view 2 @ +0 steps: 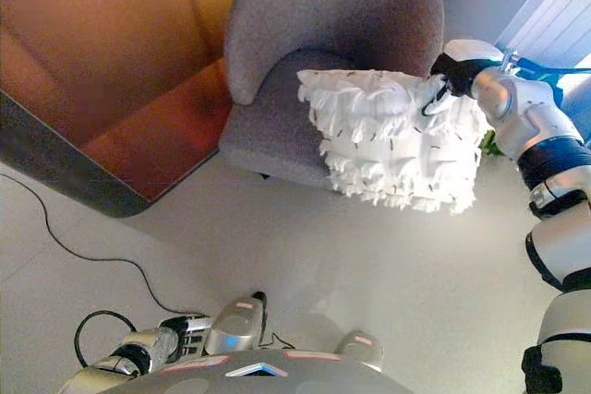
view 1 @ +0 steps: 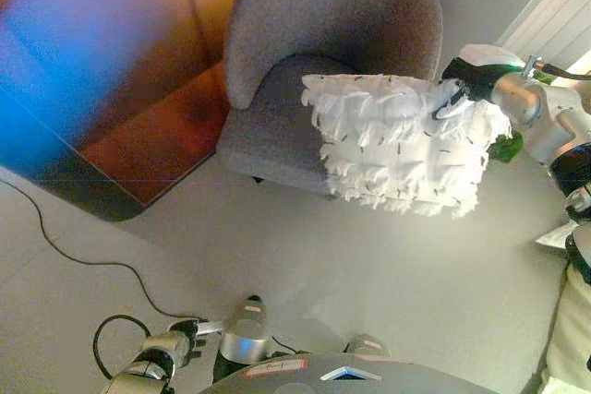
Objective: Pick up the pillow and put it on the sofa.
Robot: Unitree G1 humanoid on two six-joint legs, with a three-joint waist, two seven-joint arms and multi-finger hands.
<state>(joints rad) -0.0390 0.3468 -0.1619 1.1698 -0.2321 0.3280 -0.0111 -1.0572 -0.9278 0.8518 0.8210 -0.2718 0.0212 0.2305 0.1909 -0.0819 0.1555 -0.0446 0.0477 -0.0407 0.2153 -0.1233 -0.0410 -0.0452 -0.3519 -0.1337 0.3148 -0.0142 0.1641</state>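
Observation:
A white fringed pillow [view 1: 399, 143] hangs in the air in front of the right side of a grey armchair-style sofa [view 1: 314, 34]. It overlaps the seat's front right edge in view. My right hand [view 1: 462, 80] is shut on the pillow's upper right corner and holds it up; it also shows in the right eye view [view 2: 445, 77] with the pillow [view 2: 392, 140]. My left hand [view 1: 185, 334] hangs low at the bottom left, near the floor, its fingers spread and holding nothing.
An orange-brown wooden unit [view 1: 138, 136] with a dark edge stands left of the sofa. White slatted blinds [view 1: 563, 16] are at the top right. A green object [view 1: 506, 147] peeks from behind the pillow. Grey floor [view 1: 323, 256] lies in front of the sofa.

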